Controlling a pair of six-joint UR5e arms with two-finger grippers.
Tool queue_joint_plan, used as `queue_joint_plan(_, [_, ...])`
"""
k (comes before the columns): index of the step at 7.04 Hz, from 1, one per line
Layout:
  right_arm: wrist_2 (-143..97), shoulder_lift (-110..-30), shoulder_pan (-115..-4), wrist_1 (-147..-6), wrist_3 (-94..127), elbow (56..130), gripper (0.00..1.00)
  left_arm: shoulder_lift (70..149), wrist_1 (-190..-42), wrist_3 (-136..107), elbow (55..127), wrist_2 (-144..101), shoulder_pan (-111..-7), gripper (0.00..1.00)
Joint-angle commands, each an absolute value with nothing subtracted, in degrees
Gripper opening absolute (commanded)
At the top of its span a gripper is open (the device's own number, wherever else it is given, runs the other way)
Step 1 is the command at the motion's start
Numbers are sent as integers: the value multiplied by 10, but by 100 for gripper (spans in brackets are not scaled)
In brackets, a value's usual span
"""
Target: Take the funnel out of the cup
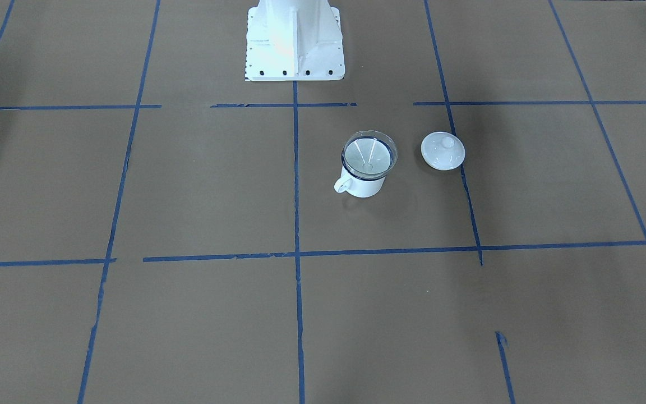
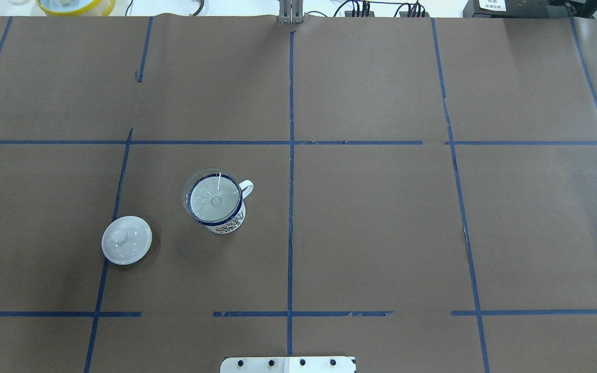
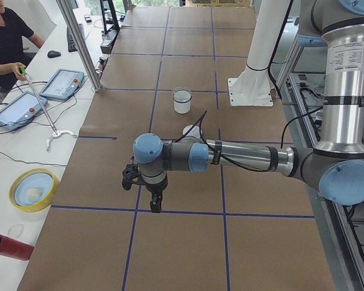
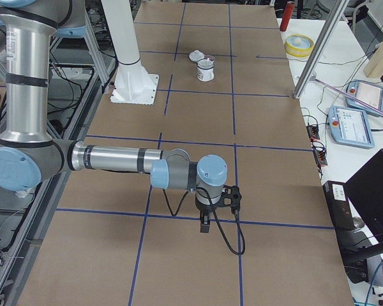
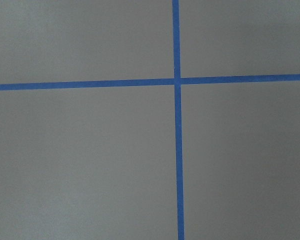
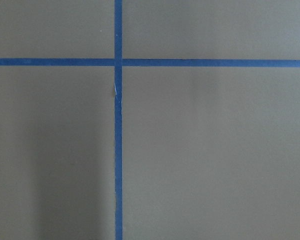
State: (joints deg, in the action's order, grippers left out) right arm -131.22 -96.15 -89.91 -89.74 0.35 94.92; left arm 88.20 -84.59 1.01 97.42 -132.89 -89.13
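Note:
The clear funnel [image 1: 369, 154] sits upright in the white cup [image 1: 365, 186], its rim standing above the mug's dark blue rim. Both also show in the overhead view, funnel [image 2: 214, 196] in cup [image 2: 227, 224], handle pointing to the back right. The left gripper [image 3: 153, 203] shows only in the left side view, hanging above the table far from the cup [image 3: 182, 101]; I cannot tell whether it is open or shut. The right gripper [image 4: 205, 224] shows only in the right side view, far from the cup [image 4: 205, 69]; I cannot tell its state either.
A white knobbed lid [image 1: 442, 150] lies on the table beside the cup, also in the overhead view [image 2: 126, 240]. The robot's white base [image 1: 294, 42] stands behind them. An operator, tablets and a yellow bowl [image 3: 30, 189] are off the table's edge opposite the base.

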Motion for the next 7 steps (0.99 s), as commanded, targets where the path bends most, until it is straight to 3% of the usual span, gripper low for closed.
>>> queue_joint_plan(1, [-1312,-962,-899,-897,4,949,100,887,-847,10,974,-1328,-891,100])
queue_joint_plan(7, [-1312,-961,-899,-897,4,949,100,931,-844,8,997,-1326,-891,100])
